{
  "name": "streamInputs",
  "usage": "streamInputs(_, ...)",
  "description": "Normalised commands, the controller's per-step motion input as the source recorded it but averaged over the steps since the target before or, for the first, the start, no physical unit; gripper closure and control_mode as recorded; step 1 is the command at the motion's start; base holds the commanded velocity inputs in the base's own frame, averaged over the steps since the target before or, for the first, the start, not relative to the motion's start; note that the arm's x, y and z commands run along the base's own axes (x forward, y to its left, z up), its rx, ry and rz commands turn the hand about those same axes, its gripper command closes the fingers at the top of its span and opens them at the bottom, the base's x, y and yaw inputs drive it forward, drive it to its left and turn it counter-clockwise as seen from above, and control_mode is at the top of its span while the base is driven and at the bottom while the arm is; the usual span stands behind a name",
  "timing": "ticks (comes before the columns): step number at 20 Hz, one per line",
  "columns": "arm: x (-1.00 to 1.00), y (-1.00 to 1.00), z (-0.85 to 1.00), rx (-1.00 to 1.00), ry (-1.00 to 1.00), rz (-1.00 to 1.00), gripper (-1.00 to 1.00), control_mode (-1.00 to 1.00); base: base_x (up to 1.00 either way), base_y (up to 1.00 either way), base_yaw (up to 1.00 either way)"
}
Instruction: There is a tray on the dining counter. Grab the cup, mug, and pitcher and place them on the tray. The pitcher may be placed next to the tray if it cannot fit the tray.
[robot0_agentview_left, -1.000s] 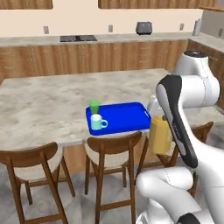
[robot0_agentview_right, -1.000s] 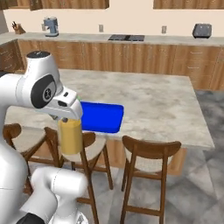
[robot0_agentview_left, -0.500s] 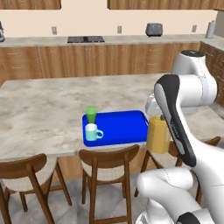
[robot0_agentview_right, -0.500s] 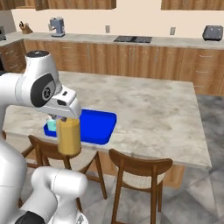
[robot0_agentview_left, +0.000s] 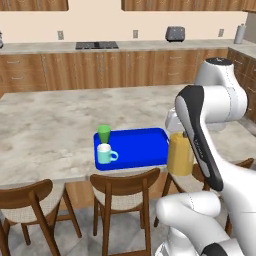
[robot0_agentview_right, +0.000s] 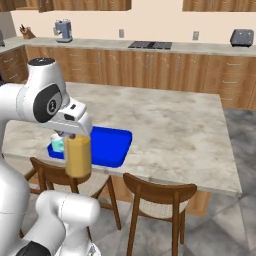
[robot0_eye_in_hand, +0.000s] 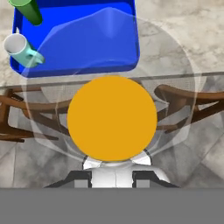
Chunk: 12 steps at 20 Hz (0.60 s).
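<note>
Flat bright blue rectangular tray (robot0_agentview_left: 137, 146) with low rim sits on the big beige marble-look dining counter (robot0_agentview_left: 55, 125), near the counter's front edge above the wooden chairs (robot0_agentview_left: 125, 190). Small bright green handleless cup (robot0_agentview_left: 104, 133) stands upright in the tray's left end, toward the back rim. Small teal mug with white inside (robot0_agentview_left: 105, 153) is upright just in front of the cup, same left end, handle pointing toward the tray's middle; cup and mug close together, cannot tell if touching. Rest of the tray floor is bare blue.

Tall clear glass pitcher with orange liquid (robot0_agentview_left: 180, 153) hangs upright off the tray's right end, beyond its front-right corner, over the counter edge and a chair back; not resting on the tray. In the hand view the pitcher's round orange surface (robot0_eye_in_hand: 112, 124) sits just below the tray's near rim (robot0_eye_in_hand: 78, 70). Two-finger gripper (robot0_agentview_right: 73, 134) is clamped on the pitcher's top, arm above it; fingers themselves mostly hidden by the hand.
</note>
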Motion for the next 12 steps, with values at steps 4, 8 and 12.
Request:
streamInputs(4, 0.71, 0.0, 0.0, 0.0, 0.01, 0.0, 1.0, -1.0, 0.22, 0.0, 0.0)
streamInputs(8, 0.98, 0.0, 0.0, 0.0, 0.0, 0.0, 1.0, -1.0, 0.0, 0.0, 0.0)
streamInputs(12, 0.78, 0.0, -0.02, 0.0, 0.0, 0.01, 1.0, -1.0, 0.0, 0.0, 0.0)
